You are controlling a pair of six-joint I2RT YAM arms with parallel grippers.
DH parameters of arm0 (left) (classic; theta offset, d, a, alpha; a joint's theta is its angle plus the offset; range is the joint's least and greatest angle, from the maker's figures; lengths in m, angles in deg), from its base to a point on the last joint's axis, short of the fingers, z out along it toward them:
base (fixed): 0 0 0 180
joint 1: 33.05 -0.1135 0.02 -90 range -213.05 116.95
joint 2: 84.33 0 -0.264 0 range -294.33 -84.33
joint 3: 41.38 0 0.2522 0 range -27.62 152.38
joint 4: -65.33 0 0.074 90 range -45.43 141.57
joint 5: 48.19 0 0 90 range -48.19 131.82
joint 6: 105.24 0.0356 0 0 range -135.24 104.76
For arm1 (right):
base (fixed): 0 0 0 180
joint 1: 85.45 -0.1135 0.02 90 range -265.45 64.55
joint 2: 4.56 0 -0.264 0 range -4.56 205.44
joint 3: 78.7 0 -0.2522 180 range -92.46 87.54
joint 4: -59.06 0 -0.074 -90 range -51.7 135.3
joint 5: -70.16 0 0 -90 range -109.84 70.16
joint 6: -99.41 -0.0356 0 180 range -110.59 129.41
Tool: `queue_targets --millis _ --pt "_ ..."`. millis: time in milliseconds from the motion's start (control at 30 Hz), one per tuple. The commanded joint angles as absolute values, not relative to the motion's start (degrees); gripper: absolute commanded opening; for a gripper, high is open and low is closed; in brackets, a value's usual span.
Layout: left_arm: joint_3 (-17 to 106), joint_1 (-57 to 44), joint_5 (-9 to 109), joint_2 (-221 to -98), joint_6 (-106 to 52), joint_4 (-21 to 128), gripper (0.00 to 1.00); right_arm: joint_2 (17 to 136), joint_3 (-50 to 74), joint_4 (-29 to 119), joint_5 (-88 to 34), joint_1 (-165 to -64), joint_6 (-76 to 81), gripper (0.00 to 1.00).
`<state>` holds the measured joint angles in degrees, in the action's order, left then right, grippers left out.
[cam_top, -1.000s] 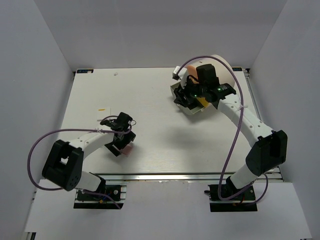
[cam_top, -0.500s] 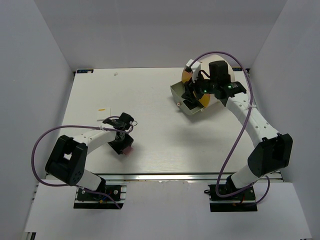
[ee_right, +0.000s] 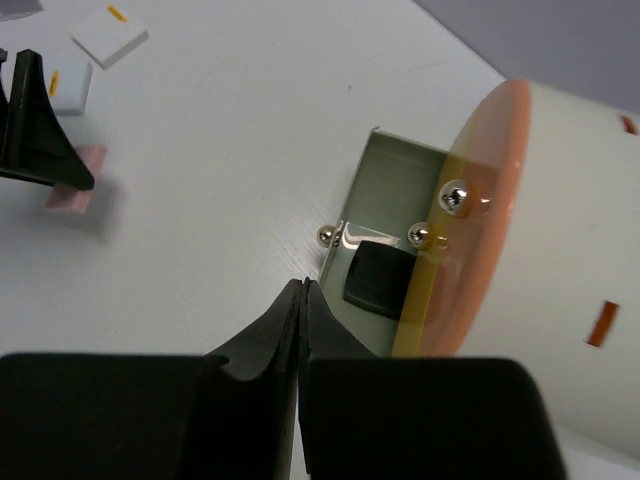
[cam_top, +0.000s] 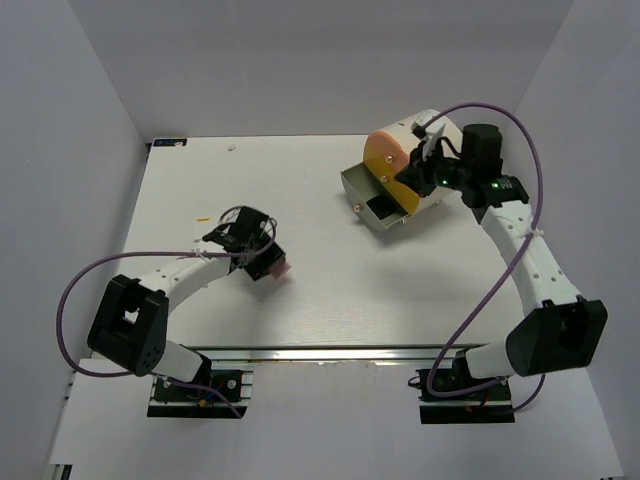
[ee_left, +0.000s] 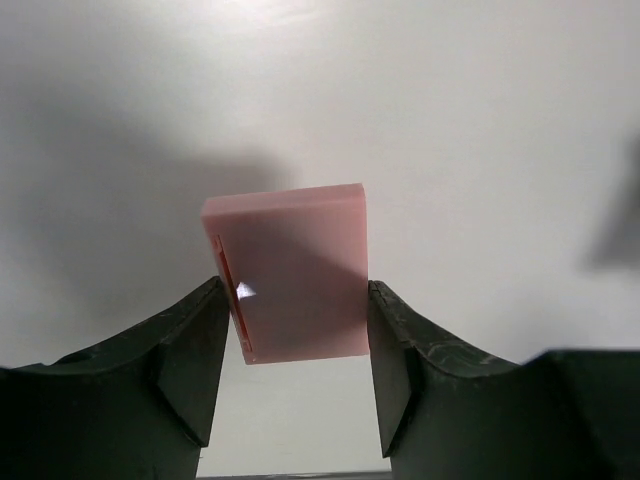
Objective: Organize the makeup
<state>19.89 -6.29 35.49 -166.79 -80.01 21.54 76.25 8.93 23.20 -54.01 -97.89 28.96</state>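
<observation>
Holding the flat pink square [ee_left: 290,275] edgewise between the left gripper's [ee_left: 295,305] fingers, seemingly clear of the white desk [cam_top: 330,290] toward its near-left part, likely ready for carrying across. At the far-right corner, pointing the right gripper [ee_right: 302,295], fingers pressed together on nothing, toward the pulled-out grey metal drawer [ee_right: 395,170] of the large cream cylinder [ee_right: 580,190]. Inside that drawer, one square black compact [ee_right: 372,280]; room apparently left for more.

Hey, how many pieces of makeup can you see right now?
4. A pink square gripped by the left gripper, two white square cases on the desk, and a black compact lying in the open drawer. Others may be hidden inside the organizer.
</observation>
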Motion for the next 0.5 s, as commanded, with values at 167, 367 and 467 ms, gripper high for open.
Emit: queue_targets --millis 167,367,467 --pt "44.06 -1.68 50.76 -178.33 -71.75 44.51 0.00 65.41 17.13 37.66 -56.94 -94.33 22.51 0.00" --pt "59.20 0.61 52.10 -193.03 -73.42 46.20 0.00 62.76 20.21 37.57 -55.96 -93.45 22.16 0.00" --pt "65.45 1.31 52.19 -199.19 -75.09 47.26 0.01 61.80 21.18 36.96 -55.79 -93.01 22.24 0.00"
